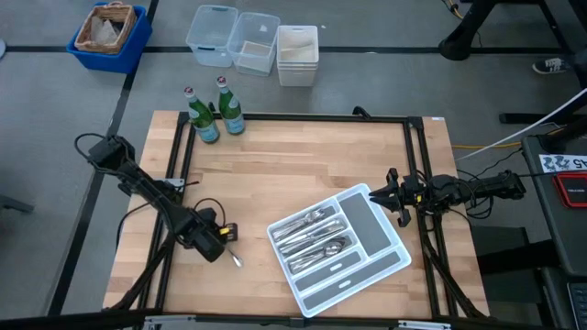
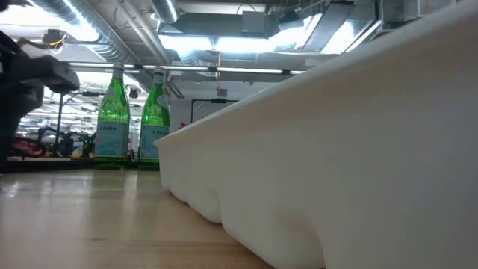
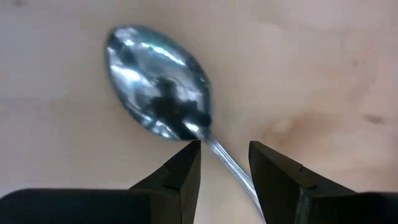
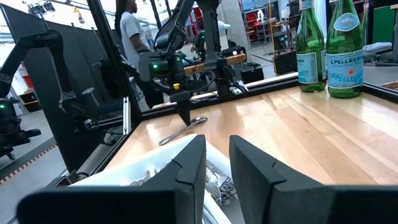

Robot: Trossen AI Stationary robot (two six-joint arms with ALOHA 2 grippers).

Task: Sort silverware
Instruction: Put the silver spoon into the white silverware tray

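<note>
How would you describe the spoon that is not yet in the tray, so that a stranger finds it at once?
Start from the white divided tray on the wooden table, then look toward the left gripper. The spoon lies on bare wood at its open fingertips. It is the only piece of silverware outside the tray.

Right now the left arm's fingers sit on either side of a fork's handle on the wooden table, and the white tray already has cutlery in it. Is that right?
Not quite: it is a spoon, not a fork. The left wrist view shows its oval bowl, with the left gripper open around its handle on the table. The rest holds: the high view shows silverware in the white tray.
</note>
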